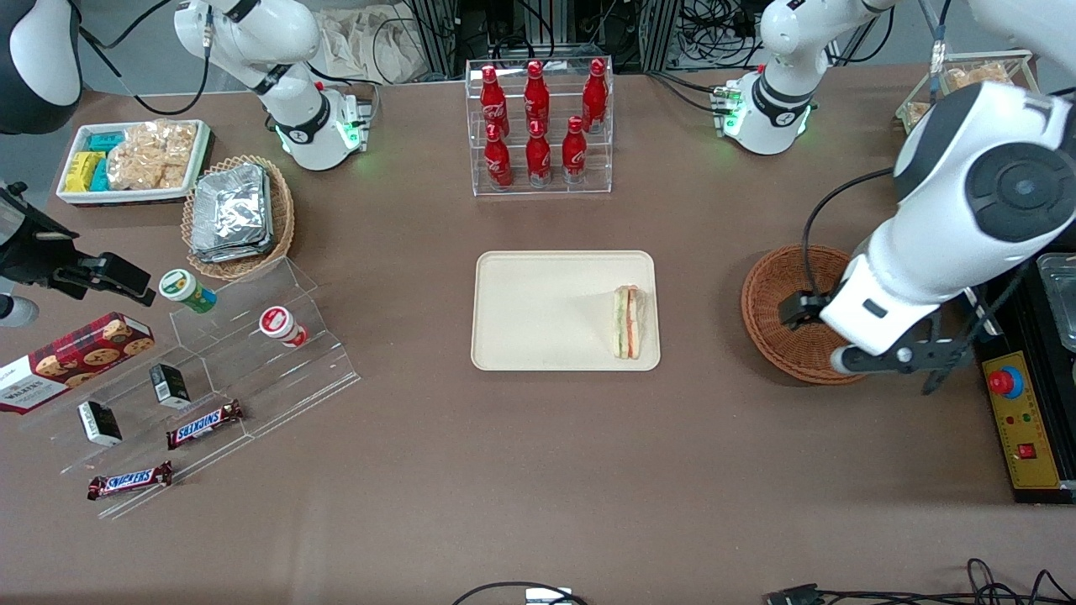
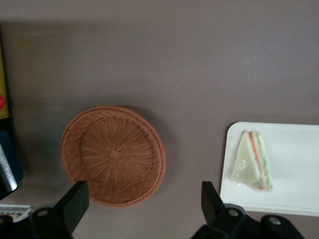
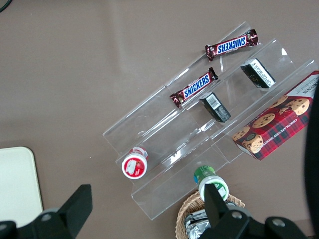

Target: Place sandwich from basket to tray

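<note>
A: Nearest the front camera: bare brown table, matte, and a few cable ends at its edge. Next in, the two Snickers bars on the clear acrylic steps, toward the parked arm's end.

B: Task's thing?

A: Sandwich lies on the tray, at the tray's edge nearest the working arm. Triangular wedge, white bread, green and orange-red layers showing along the cut face, clear wrap. Long axis runs toward and away from the front camera. It sits inside the low rim, flat.

B: Basket?

A: Basket is round, shallow, brown wicker, plain weave inside, nothing in it. Well apart from the tray, toward the working arm's end.

B: Pincer?

A: Pincer hangs above the table by the basket rim, fingers spread wide, holding nothing. The sandwich lies off sideways from it, toward the table's middle, past the basket's edge.

B: Judgement?

A: Placement looks done: sandwich on tray, released. No further grasp seems called for; only clearing the arm remains. Tray is smooth cream-beige with rounded corners, so a wrapped wedge could slide if nudged.
</note>
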Controlling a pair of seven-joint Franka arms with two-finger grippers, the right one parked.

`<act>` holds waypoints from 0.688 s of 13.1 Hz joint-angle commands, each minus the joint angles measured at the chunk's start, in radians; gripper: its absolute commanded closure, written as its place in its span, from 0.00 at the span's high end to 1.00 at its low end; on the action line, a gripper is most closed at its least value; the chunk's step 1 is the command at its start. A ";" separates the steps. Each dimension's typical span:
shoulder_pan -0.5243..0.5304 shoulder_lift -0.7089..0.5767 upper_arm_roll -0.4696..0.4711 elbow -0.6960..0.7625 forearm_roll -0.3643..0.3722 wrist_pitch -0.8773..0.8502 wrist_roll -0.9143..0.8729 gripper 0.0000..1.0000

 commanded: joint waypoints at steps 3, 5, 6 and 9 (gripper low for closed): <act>-0.117 -0.144 0.181 -0.015 -0.110 -0.046 0.027 1.00; -0.267 -0.212 0.413 -0.019 -0.217 -0.022 0.059 1.00; -0.335 -0.236 0.522 -0.024 -0.262 -0.006 0.091 1.00; -0.493 -0.290 0.766 -0.048 -0.322 0.004 0.157 1.00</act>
